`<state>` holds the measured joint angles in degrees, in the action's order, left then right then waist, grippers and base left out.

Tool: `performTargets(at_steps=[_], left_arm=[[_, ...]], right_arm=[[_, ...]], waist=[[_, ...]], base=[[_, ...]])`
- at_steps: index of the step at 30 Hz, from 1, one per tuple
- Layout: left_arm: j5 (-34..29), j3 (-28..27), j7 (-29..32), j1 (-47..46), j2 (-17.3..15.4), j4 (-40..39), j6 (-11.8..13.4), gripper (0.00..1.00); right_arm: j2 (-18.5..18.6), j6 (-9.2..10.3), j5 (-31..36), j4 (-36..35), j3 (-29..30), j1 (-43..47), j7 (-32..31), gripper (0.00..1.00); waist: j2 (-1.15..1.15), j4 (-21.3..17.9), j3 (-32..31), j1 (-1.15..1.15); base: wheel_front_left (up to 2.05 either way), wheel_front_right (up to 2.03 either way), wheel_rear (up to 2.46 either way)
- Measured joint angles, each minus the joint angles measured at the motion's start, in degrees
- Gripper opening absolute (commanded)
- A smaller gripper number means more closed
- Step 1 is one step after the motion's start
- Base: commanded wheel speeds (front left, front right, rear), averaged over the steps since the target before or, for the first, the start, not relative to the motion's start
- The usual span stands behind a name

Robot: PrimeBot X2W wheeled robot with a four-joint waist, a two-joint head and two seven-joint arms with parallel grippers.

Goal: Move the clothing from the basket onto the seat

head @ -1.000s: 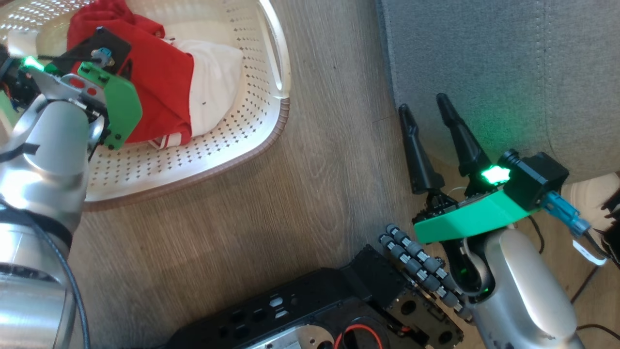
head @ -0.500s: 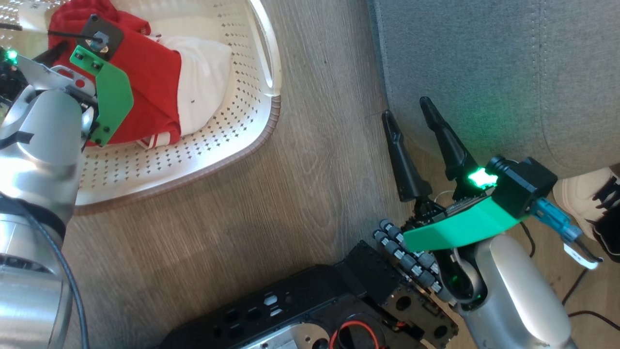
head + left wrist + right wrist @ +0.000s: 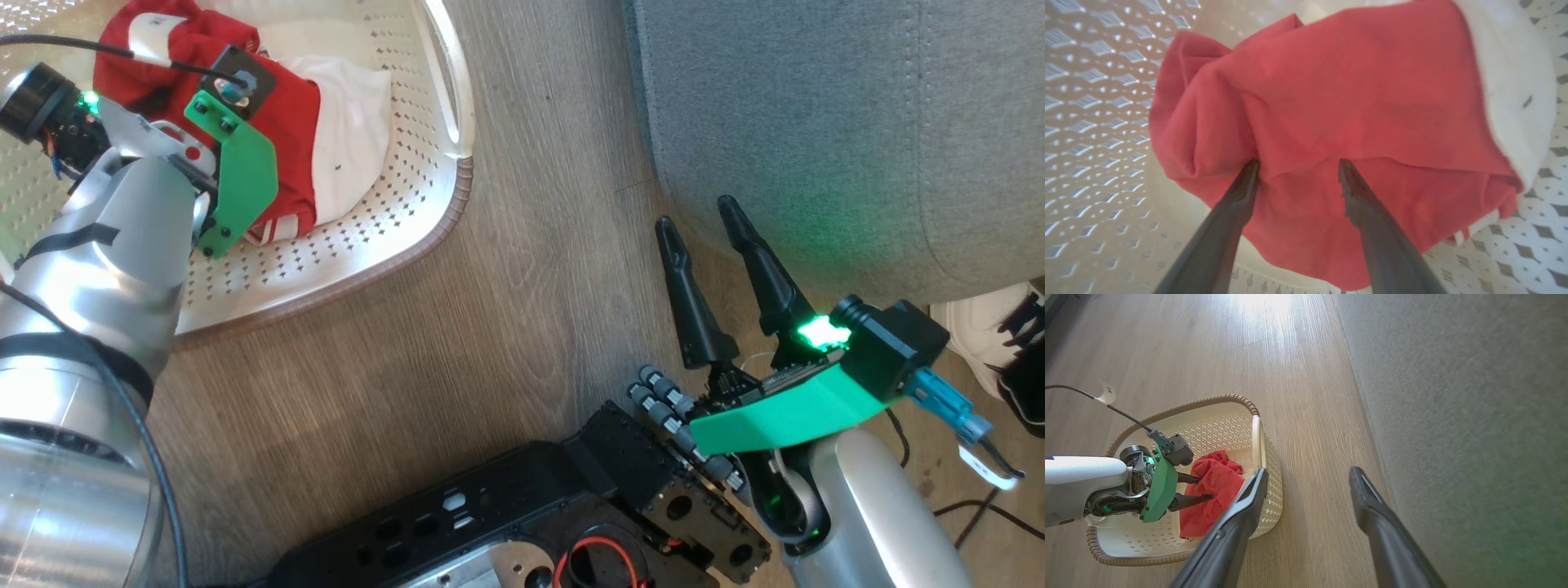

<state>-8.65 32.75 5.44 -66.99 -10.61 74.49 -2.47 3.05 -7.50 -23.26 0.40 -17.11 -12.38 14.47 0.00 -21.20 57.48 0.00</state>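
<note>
The red clothing [image 3: 290, 131] with a white panel lies bunched inside the cream perforated basket [image 3: 392, 253] on the floor. In the left wrist view, my left gripper [image 3: 1298, 163] is open, and both fingertips [image 3: 1251, 167] press into the red clothing [image 3: 1351, 90]. The right wrist view shows that same left gripper [image 3: 1202, 488] reaching down into the basket [image 3: 1208, 401]. My right gripper [image 3: 694, 214] hangs open and holds nothing, just off the front corner of the grey seat [image 3: 816, 106]. In the head view the left wrist hides its own fingers.
Wooden floor [image 3: 490, 327] separates the basket from the seat. My black base [image 3: 522, 523] sits at the bottom of the head view. A person's white and black shoe [image 3: 992, 327] rests by the seat's lower right corner, with cables near it.
The head camera shifted a little. My left wrist has swung rightward over the red clothing, and the cloth is bunched more. The right gripper moved slightly.
</note>
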Motion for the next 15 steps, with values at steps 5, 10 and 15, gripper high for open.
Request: performTargets(at_steps=[5, 10, 15], left_arm=[[0.0, 0.8, 0.0, 0.2, 0.5, 0.0, -1.0, 1.0], [0.1, 1.1, 0.1, 0.3, 0.5, 0.0, -1.5, 1.0], [2.2, 0.6, 0.5, 0.3, 0.4, -0.1, -2.1, 1.0]], right_arm=[[0.0, 0.0, 0.1, -0.8, 0.7, 1.3, 0.0, 1.0], [0.0, 0.0, 0.6, -1.2, 1.1, 1.4, 0.0, 1.0], [-0.1, 0.0, 0.4, -2.7, 1.0, 1.3, 0.0, 1.0]], waist=[[0.0, 0.4, 0.5, 0.0], [0.0, 1.0, 0.9, 0.0], [0.0, 1.5, 1.3, 0.0]], base=[[0.0, 0.0, 0.0], [0.0, 0.0, 0.0], [0.0, 0.0, 0.0]])
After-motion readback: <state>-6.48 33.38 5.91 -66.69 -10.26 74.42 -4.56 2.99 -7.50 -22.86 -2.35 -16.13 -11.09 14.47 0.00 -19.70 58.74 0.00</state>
